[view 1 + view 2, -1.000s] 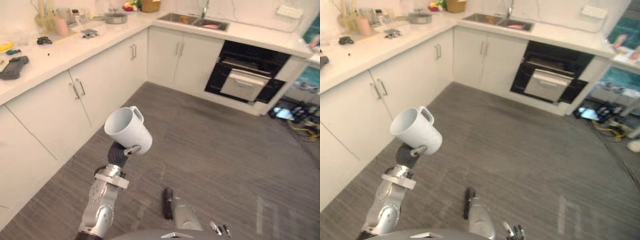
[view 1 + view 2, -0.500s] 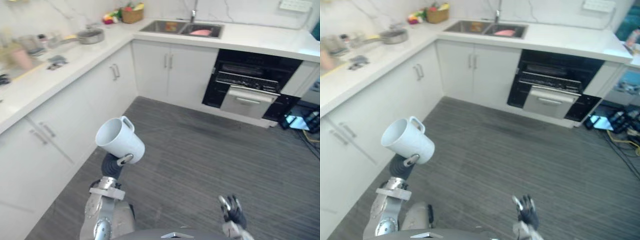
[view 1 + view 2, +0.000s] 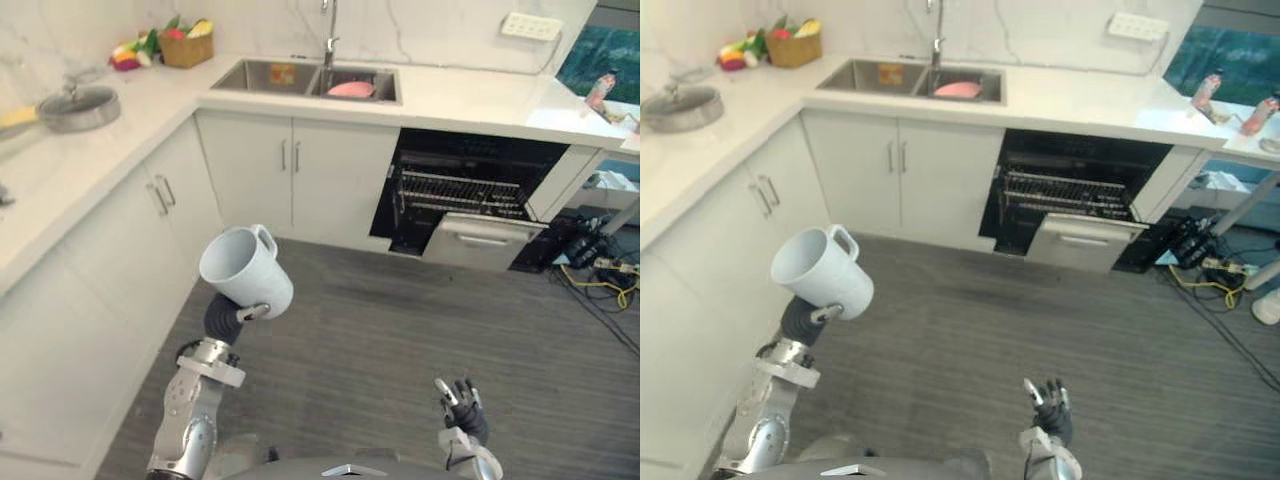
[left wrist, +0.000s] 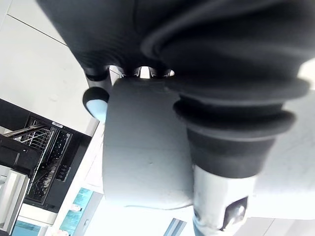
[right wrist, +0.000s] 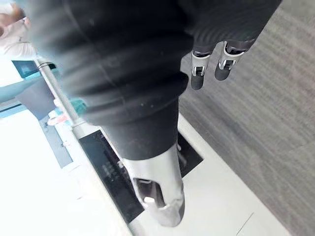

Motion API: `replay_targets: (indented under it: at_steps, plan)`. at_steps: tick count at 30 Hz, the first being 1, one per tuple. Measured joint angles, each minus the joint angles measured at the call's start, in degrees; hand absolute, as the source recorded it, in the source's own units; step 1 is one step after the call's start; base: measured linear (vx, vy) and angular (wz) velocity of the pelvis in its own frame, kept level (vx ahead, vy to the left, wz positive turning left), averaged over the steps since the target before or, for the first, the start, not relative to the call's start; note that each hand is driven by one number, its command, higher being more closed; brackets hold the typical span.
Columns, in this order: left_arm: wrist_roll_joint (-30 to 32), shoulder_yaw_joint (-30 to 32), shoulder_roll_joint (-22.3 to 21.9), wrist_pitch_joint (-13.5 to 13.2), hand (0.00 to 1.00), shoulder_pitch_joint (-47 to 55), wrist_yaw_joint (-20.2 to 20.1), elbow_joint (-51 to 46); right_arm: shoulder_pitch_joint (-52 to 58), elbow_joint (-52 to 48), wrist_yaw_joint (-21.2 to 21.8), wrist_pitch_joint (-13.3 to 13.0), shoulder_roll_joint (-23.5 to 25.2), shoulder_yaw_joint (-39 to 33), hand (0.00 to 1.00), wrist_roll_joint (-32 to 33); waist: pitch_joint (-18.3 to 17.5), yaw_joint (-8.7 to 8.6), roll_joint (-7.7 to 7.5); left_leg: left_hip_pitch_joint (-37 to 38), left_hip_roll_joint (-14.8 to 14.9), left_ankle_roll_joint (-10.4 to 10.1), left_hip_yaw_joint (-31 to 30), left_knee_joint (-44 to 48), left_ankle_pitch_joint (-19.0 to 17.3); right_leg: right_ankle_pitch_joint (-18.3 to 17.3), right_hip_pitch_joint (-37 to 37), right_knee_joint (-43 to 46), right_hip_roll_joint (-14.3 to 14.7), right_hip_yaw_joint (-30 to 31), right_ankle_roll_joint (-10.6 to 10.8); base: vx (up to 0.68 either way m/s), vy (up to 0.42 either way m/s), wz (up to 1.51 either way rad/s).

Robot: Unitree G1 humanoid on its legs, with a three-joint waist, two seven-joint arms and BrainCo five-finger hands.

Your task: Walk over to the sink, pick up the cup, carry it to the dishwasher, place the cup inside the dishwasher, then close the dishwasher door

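One cup [image 3: 246, 270], white, sits just above your left hand [image 3: 222, 318]; fingers and thumb curl round its lower wall, clamped on it; the cup is tilted, mouth up and toward the head camera, handle on the side away from the hand; it hangs over the grey floor [image 3: 400, 330] near the corner cabinets [image 3: 250, 180], well apart from the dishwasher [image 3: 462, 190], whose door [image 3: 482, 243] is down with the rack showing; the sink [image 3: 300, 78] lies beyond; your right hand [image 3: 460, 408] is low, fingers straight, empty.

Silver-grey arm [image 3: 190, 438], dark ribbed cover [image 3: 222, 318], dark-tipped hand [image 3: 465, 412]
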Motion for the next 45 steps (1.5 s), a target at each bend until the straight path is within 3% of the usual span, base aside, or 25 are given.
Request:
replay_targets:
  at_steps: [1, 4, 7, 8, 9, 11, 14, 15, 16, 17, 18, 19, 22, 25, 27, 29, 31, 32, 33, 36, 37, 38, 40, 42, 45]
  plan:
    - [0.7, -1.1, 0.8, 0.1, 1.00, 0.3, 0.4, -2.1, 1.3, -6.0, -0.8, -0.9, 1.0, 1.1, 0.00, 0.5, -0.2, -0.80, 1.25, 3.4, 1.5, -0.5, -0.3, -3.8, -0.2, -1.8, -4.6, -7.4, 3.2, -1.4, 2.5, 0.41, 0.070, -0.07]
    - [1.8, -2.6, 2.6, 0.1, 1.00, 0.1, 0.0, -5.9, 1.8, -14.0, -1.4, -3.2, 2.4, 1.1, 0.00, 3.7, 0.0, -1.52, 1.76, 7.8, 3.6, -2.5, -0.4, -6.7, -1.6, 0.1, -8.7, -30.1, 7.3, -7.3, 3.0, 0.47, -0.007, -0.02]
    - [1.8, -3.2, 3.1, 0.2, 1.00, 0.2, -0.1, -6.3, 3.4, -23.9, -3.6, -9.0, 3.9, 0.5, 0.00, 5.9, 0.3, -1.58, 0.04, 13.5, 5.1, -5.0, -1.0, -7.0, -4.7, 12.5, -7.5, -53.2, 12.9, -6.1, 2.6, 0.60, -0.112, 0.20]
    - [1.8, -3.9, 3.1, 0.2, 1.00, 0.4, -0.2, -6.5, 4.0, -28.5, -4.3, -11.1, 3.9, 0.6, 0.00, 6.7, 0.3, -2.48, -0.32, 16.0, 5.2, -5.5, -2.4, -6.4, -6.9, 19.3, -7.0, -51.1, 12.9, -5.5, -0.4, 0.67, -0.182, 0.45]
    - [1.8, -4.3, 2.8, 0.2, 1.00, 0.5, -0.5, -6.7, 3.9, -30.4, -4.5, -12.0, 3.6, 0.7, 0.00, 6.7, 0.1, -2.63, -0.42, 17.2, 5.6, -6.0, -2.4, -6.1, -7.5, 18.6, -7.3, -48.0, 13.1, -5.8, -3.8, 0.52, -0.147, 0.29]
    - [2.1, -6.5, 1.5, 0.2, 1.00, 1.5, -1.0, -9.4, 2.7, -37.3, -7.3, -14.4, 3.5, 1.7, 0.00, 6.4, 0.2, -2.46, 2.30, 18.1, 8.0, -6.3, -1.5, -2.1, -7.5, 9.2, -9.4, -37.5, 13.5, -6.8, -3.8, 0.49, -0.153, 0.01]
    - [2.7, -8.5, 0.0, 0.1, 1.00, 2.3, -1.0, -11.3, 2.4, -42.8, -11.3, -14.6, 3.8, 4.1, 0.00, 1.8, 0.0, -2.87, 3.54, 15.4, 10.1, -8.2, -1.0, 11.2, -4.5, 2.6, -8.6, -31.0, 14.1, -6.5, -4.7, 0.44, -0.148, -0.13]
    - [2.9, -9.5, -0.8, 0.2, 1.00, 2.4, -0.9, -11.4, 2.5, -44.9, -12.2, -14.4, 3.8, 3.8, 0.00, 0.5, 0.1, -2.95, 4.57, 11.1, 11.7, -9.3, -2.3, 21.4, 1.6, 0.5, -6.4, -31.0, 15.4, -6.1, -4.8, 0.52, -0.122, -0.24]
    - [2.9, -10.7, -1.3, 0.2, 1.00, 3.2, -1.0, -11.3, 2.8, -46.8, -13.1, -13.7, 3.7, 3.7, 0.00, -0.7, 0.0, -2.88, 4.86, 5.5, 13.2, -10.8, -3.6, 32.2, 12.6, -1.0, -3.9, -32.6, 16.5, -5.0, -4.8, 0.52, -0.111, -0.20]
    - [3.0, -11.3, -1.5, 0.2, 1.00, 3.7, -1.0, -11.2, 3.0, -47.4, -13.2, -13.6, 3.8, 3.7, 0.00, -1.7, 0.0, -3.12, 5.08, 2.4, 14.5, -11.4, -3.9, 37.7, 14.6, -1.4, -2.3, -34.0, 17.3, -5.0, -4.9, 0.61, -0.100, -0.19]
    - [3.6, -12.7, -1.8, 0.2, 1.00, 5.0, -1.0, -11.2, 5.1, -48.5, -14.2, -13.5, 3.8, 3.1, 0.00, -4.5, 0.2, -3.16, 5.52, -5.4, 17.2, -8.6, -3.5, 48.5, 11.7, -1.8, 3.2, -38.4, 18.9, -4.6, -5.2, 0.43, -0.064, -0.16]
    - [3.9, -12.7, -1.8, 0.2, 1.00, 5.4, -1.0, -11.2, 5.5, -48.5, -14.8, -13.4, 3.7, 3.2, 0.00, -5.0, 0.2, -2.95, 5.27, -7.2, 17.2, -7.9, -3.3, 49.6, 10.5, -1.9, 5.0, -39.8, 19.1, -3.8, -5.3, 0.43, -0.059, -0.29]
    - [3.9, -12.7, -1.6, 0.0, 1.00, 6.7, -1.0, -10.0, 4.8, -48.5, -16.5, -13.4, 3.3, 3.2, 0.00, -6.0, 0.2, -1.43, 4.95, -12.7, 16.6, -7.3, -1.6, 41.8, 4.3, -1.8, 10.8, -44.5, 19.2, 0.3, -4.5, 0.37, -0.019, -0.75]
    - [3.9, -12.8, -1.2, 0.0, 1.00, 7.4, -1.0, -8.1, 4.0, -48.9, -18.4, -12.4, 3.0, 4.1, 0.00, -7.1, -0.1, -0.87, 4.29, -12.8, 14.0, -8.0, -2.9, 19.3, 1.1, -2.6, 14.4, -46.5, 18.4, 5.8, -2.7, 0.38, 0.072, -0.85]
    - [4.0, -13.7, -0.9, 0.0, 1.00, 7.3, -0.9, -7.3, 4.0, -49.0, -19.7, -11.8, 3.0, 4.5, 0.00, -7.1, -0.8, -1.07, 3.13, -12.5, 10.2, -8.3, -7.1, 5.4, 3.1, -3.8, 14.9, -46.4, 16.4, 8.9, -0.5, 0.41, 0.179, -0.76]
    - [4.8, -16.6, -0.7, 0.0, 1.00, 7.1, -0.7, -7.3, 4.0, -49.8, -20.0, -10.8, 2.8, 5.1, 0.00, -7.1, -0.6, -0.83, 2.70, -12.5, 8.1, -8.5, -11.7, -5.1, 10.3, -5.7, 16.9, -46.4, 14.0, 13.2, 2.9, 0.45, 0.302, -0.79]
    - [6.5, -19.4, -0.7, -0.3, 1.00, 7.1, -0.3, -7.4, 3.8, -51.2, -20.0, -10.8, 1.7, 6.4, 0.00, -7.1, -1.2, -0.59, 3.70, -13.1, 8.4, -10.4, -14.7, -5.5, 16.6, -7.9, 18.1, -46.1, 13.2, 16.7, 6.4, 0.34, 0.365, -0.89]
    - [7.3, -20.2, 0.1, -0.4, 1.00, 6.1, 0.4, -7.3, 3.1, -50.3, -20.4, -10.6, 1.8, 7.2, 0.00, -6.9, -1.7, -0.32, 1.85, -14.4, 6.9, -11.5, -13.0, -0.5, 13.1, -8.8, 17.5, -45.1, 11.0, 19.9, 8.0, 0.32, 0.410, -0.92]
    - [7.3, -20.4, 0.6, -0.5, 1.00, 5.2, 0.6, -7.3, 2.8, -50.5, -20.4, -10.7, 1.8, 7.7, 0.00, -7.0, -2.1, -0.14, 1.99, -15.5, 6.4, -11.0, -12.5, 1.9, 11.2, -8.9, 16.8, -44.6, 10.1, 21.0, 8.6, 0.29, 0.432, -0.76]
    - [7.2, -19.8, 2.1, -0.4, 1.00, -0.2, 1.5, -7.3, 1.6, -50.7, -21.9, -10.6, 2.7, 7.9, 0.00, -6.9, -0.7, -0.29, 0.20, -19.7, 5.2, -7.7, -9.3, 12.8, 3.3, -8.6, 15.3, -42.4, 7.3, 20.9, 11.6, 0.23, 0.476, -0.47]
    - [7.2, -19.6, 2.8, -0.2, 1.00, -1.2, 1.5, -7.3, 2.2, -50.7, -22.1, -10.5, 3.7, 8.0, 0.00, -6.7, -0.2, -0.13, -0.56, -18.5, 4.3, -6.5, -7.6, 13.8, 1.3, -7.9, 12.5, -35.8, 5.9, 19.6, 12.9, 0.07, 0.226, -0.46]
    - [7.2, -19.4, 3.1, 0.0, 1.00, -1.3, 1.4, -7.3, 2.0, -50.6, -22.1, -10.3, 4.3, 8.1, 0.00, -6.6, 0.1, 0.23, -1.00, -17.1, 3.9, -6.3, -6.2, 13.5, 0.4, -7.0, 10.0, -30.1, 4.9, 19.2, 13.1, 0.10, 0.283, -0.85]
    - [7.4, -19.2, 4.5, 0.8, 1.00, -1.3, 1.5, -7.3, 2.1, -48.8, -21.5, -9.4, 4.7, 9.1, 0.00, -6.9, 2.2, 0.44, -0.73, -10.1, 3.8, -3.3, -0.5, 10.6, -1.6, -2.3, 2.3, -12.6, -0.1, 11.7, 8.8, 0.10, 0.350, -1.02]
    - [8.0, -19.2, 4.7, 1.0, 1.00, -1.3, 2.1, -7.3, 2.2, -47.7, -21.5, -9.3, 4.5, 9.6, 0.00, -6.9, 1.6, -0.45, 0.15, -6.2, 4.5, -2.7, 1.7, 6.1, -0.9, -3.1, 0.2, -15.0, 0.8, 5.5, 8.2, 0.10, 0.239, -0.66]
    - [8.1, -19.1, 4.8, 1.2, 1.00, -2.5, 3.3, -7.3, 1.9, -47.7, -19.9, -9.3, 3.4, 10.0, 0.00, -6.6, 0.7, -0.90, 0.19, -4.6, 6.0, -3.5, 6.0, 1.2, 1.0, -2.1, -1.5, -33.6, 4.8, -0.9, 6.7, 0.14, 0.119, -0.59]
